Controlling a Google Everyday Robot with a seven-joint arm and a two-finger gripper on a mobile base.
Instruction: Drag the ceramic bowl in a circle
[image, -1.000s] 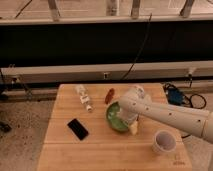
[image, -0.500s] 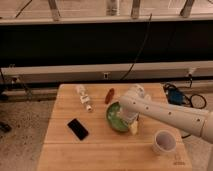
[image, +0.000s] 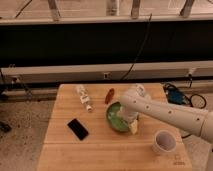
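Note:
The green ceramic bowl (image: 116, 118) sits near the middle of the wooden table (image: 100, 150), slightly right of centre. My white arm reaches in from the right, and my gripper (image: 131, 121) is down at the bowl's right rim, covering that side of it. The small white cup (image: 164, 142) stands apart at the front right.
A black phone (image: 78, 129) lies front left of the bowl. A clear plastic bottle (image: 83, 96) lies at the back left and a red-brown object (image: 109, 95) behind the bowl. Blue items and cables (image: 176, 95) lie on the floor to the right.
The bowl and gripper have not visibly moved.

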